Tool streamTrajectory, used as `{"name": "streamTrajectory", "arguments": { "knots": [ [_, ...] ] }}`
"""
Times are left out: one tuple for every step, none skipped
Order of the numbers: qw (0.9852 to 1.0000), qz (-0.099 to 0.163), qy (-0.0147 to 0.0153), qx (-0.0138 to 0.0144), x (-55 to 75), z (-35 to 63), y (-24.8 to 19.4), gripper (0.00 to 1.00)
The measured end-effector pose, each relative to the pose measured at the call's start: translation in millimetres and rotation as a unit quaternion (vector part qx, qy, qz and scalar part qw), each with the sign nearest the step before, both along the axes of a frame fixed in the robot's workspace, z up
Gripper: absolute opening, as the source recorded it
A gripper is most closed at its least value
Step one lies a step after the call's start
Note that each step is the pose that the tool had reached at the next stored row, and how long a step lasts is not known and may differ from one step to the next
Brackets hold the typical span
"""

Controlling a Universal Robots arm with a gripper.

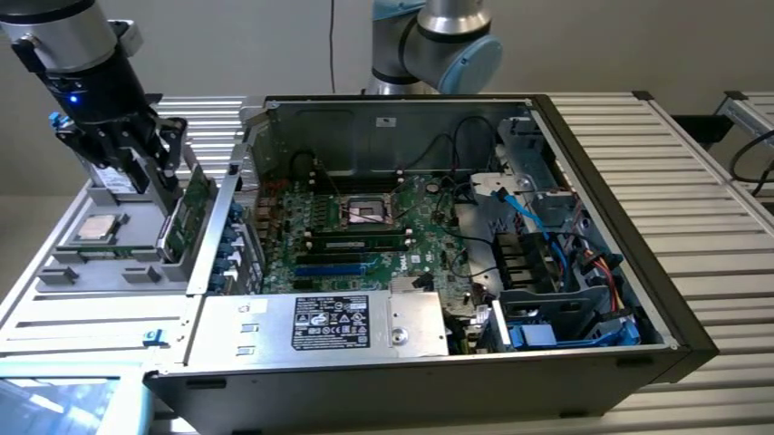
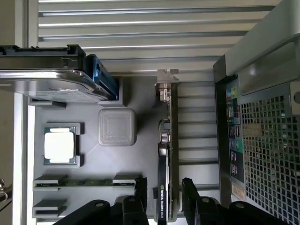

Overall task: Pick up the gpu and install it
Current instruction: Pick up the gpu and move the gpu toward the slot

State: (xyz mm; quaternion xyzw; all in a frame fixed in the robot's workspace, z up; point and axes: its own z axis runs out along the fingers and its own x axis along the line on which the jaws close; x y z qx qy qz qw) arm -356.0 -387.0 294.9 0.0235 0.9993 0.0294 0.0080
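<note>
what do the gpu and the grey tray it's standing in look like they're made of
gpu: green fibreglass-type circuit board; black shroud probably matte plastic; end bracket shiny bare metal. tray: uniform matte grey with moulded pockets, likely plastic.

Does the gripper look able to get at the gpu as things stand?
Probably yes: the gripper is open with a finger on either side of the gpu, standing on edge in the gray tray, unblocked.
</note>
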Motion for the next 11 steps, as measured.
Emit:
{"name": "streamTrajectory", "arguments": {
  "knots": [
    [1.0,0.0,0.0,0.0,0.0,-2.0,0.0,0.44],
    [1.0,0.0,0.0,0.0,0.0,-3.8,0.0,0.44],
    [1.0,0.0,0.0,0.0,0.0,-5.6,0.0,0.44],
    [1.0,0.0,-0.0001,0.0001,0.0,-7.4,0.1,0.44],
    [1.0,0.0,-0.0001,0.0001,0.0,-9.2,0.2,0.44],
    [1.0,0.0,0.0,0.0001,0.0,-11.0,0.2,0.44],
    [1.0,0.0,0.0,0.0001,0.1,-12.8,0.3,0.44],
    [1.0,0.0,0.0,0.0001,0.4,-14.6,0.5,0.44],
    [1.0,0.0,0.0,0.0001,1.1,-16.4,0.9,0.44],
    [1.0,0.0,0.0,0.0001,2.2,-18.1,1.5,0.44],
    [1.0,0.0,0.0,0.0003,3.4,-20.1,2.2,0.44]
  ]
}}
